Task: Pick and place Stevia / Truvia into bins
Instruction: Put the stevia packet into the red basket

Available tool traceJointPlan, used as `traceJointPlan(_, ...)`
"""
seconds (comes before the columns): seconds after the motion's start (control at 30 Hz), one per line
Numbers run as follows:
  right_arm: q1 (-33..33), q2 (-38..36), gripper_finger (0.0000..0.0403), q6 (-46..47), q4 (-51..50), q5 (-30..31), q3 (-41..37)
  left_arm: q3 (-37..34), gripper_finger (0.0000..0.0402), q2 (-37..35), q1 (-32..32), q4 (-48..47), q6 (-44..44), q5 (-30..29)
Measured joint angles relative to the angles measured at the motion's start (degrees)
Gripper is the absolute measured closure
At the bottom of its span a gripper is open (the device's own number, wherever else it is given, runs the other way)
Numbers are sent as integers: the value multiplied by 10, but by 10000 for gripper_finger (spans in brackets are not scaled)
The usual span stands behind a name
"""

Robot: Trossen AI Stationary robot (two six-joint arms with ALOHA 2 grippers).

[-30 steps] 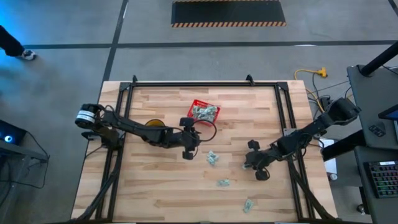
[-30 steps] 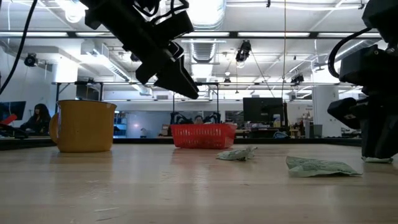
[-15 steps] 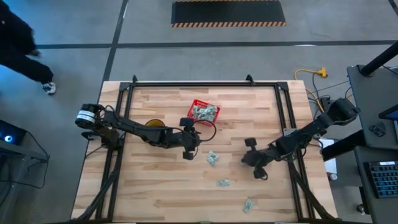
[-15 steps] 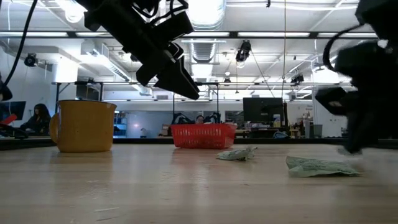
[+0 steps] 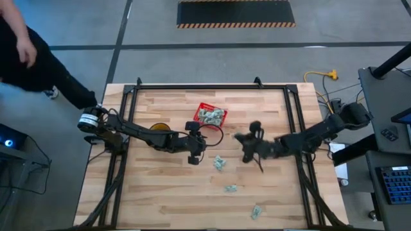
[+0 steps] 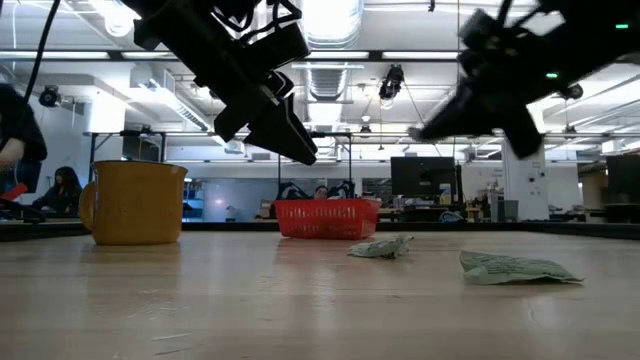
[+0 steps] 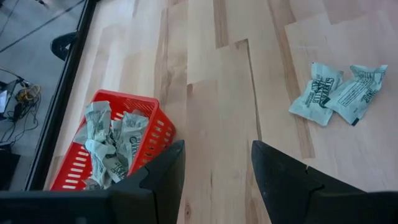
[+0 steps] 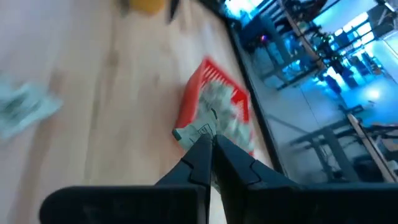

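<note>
Stevia sachet (image 8: pixel 194 132) is riding pinched in my right claw (image 5: pixel 247 142), which is now swinging up off the tabletop (image 5: pixel 167 192) toward the red basket (image 5: pixel 210 115). Low down, I'm seeing loose sachets (image 6: pixel 517 267) lying on open wood. My left claw (image 7: pixel 214 165) is hanging parted beside the basket (image 7: pixel 118 155); the two sachets (image 7: pixel 339 93) beyond it carry print large enough to read.

Even overhead light from ceiling fixtures (image 6: pixel 330 18) keeps the wooden table (image 5: pixel 173 186) bright, with soft shadows. The fixtures glare in the low view, turning both arms to silhouettes. The right wrist view is smeared by motion blur; blue light glows at the room's far side.
</note>
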Motion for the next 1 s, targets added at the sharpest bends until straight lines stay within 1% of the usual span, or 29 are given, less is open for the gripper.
traceJointPlan(0.07, -48, 0, 394, -37, 56, -50, 0, 0, 233, 0, 0, -1, 0, 0)
traceJointPlan(0.13, -102, 0, 394, -61, 99, -120, 0, 0, 233, 0, 0, -7, 0, 0)
traceJointPlan(0.23, -182, 0, 394, -68, 123, -204, 3, 0, 233, 0, 0, -14, 0, 0)
traceJointPlan(0.3, -237, 0, 394, -51, 126, -262, 12, 0, 233, -2, 0, -21, 0, -2)
traceJointPlan(0.43, -334, 9, 394, 4, 127, -413, 30, 0, 233, -3, 0, -23, 1, -18)
traceJointPlan(0.53, -383, 37, 394, 46, 137, -483, 46, 0, 233, -3, 0, -22, 1, -34)
traceJointPlan(0.67, -410, 103, 394, 71, 151, -530, 73, 0, 233, -3, 0, -19, 1, -36)
traceJointPlan(0.87, -411, 207, 394, 53, 148, -532, 135, 0, 233, -3, 0, -19, 1, -36)
traceJointPlan(1.0, -421, 242, 394, 66, 147, -531, 161, 0, 233, -3, 0, -19, 1, -36)
